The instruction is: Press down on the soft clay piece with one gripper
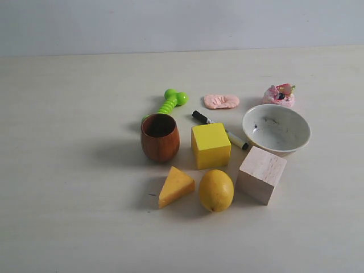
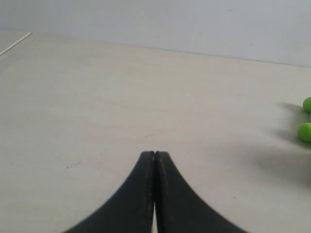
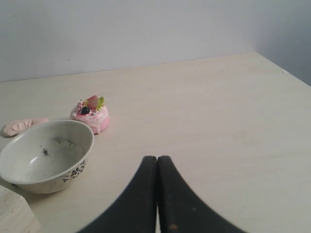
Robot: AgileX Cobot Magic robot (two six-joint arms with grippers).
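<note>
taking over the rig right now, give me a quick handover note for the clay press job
Left gripper: jaws shut, empty, over the table, with the green toy at the edge of its view.
Right gripper: jaws shut, empty, facing the bowl and toy cake.
Soft clay piece: flat on the table between the green toy and the toy cake, beyond the yellow cube.
Done: nothing visible; neither gripper is at the clay.
Left: bring one gripper over the clay and press down. The right one probably suits, since its camera sees the clay.
</note>
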